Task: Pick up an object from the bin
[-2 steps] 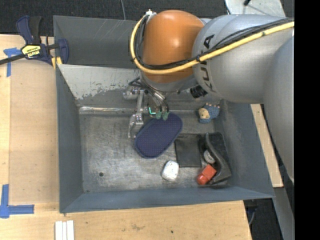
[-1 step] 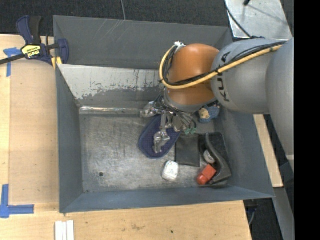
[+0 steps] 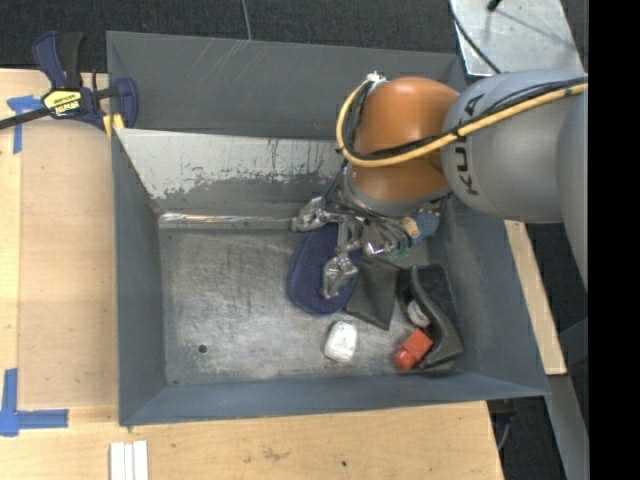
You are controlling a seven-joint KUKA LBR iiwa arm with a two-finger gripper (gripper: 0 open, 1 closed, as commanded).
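My gripper (image 3: 340, 266) hangs under the orange wrist cover, right of the bin's middle. Its metal tip is down over the right side of a dark blue oval soft thing (image 3: 312, 276) that lies flat on the bin floor. Whether the tip touches the blue thing or has hold of it I cannot tell. A flat black square piece (image 3: 374, 296) lies just right of the blue thing, partly under the gripper. A small white lump (image 3: 341, 341) sits on the floor in front of both.
A black tool with a red end (image 3: 412, 349) lies along the right wall near the front corner. A small blue and green thing (image 3: 424, 226) peeks out under the wrist at the right. The arm and orange cover hide the back right of the bin.
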